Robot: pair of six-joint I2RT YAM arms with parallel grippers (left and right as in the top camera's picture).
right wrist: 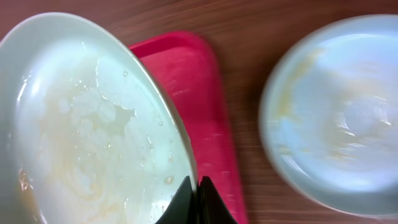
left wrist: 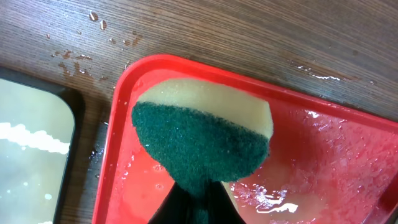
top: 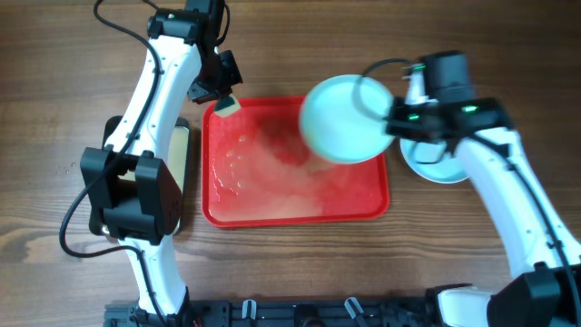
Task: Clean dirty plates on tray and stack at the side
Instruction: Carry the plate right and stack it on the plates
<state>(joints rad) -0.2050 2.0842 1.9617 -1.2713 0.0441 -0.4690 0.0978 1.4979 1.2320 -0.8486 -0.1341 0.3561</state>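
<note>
My right gripper (top: 396,120) (right wrist: 198,186) is shut on the rim of a white plate (top: 345,118) (right wrist: 87,124) with yellowish smears and holds it tilted above the right part of the red tray (top: 272,211) (right wrist: 193,81). A pale blue plate (top: 436,165) (right wrist: 336,112) lies on the table right of the tray; whether another lies under it I cannot tell. My left gripper (top: 221,98) (left wrist: 199,193) is shut on a green and yellow sponge (left wrist: 199,137) (top: 227,106) over the tray's far left corner (left wrist: 124,93).
The red tray is wet with smeared water. A black-rimmed tray (top: 180,154) (left wrist: 37,143) with a yellowish inside holding water stands left of the red tray, under the left arm. Water drops lie on the wood table (left wrist: 99,25).
</note>
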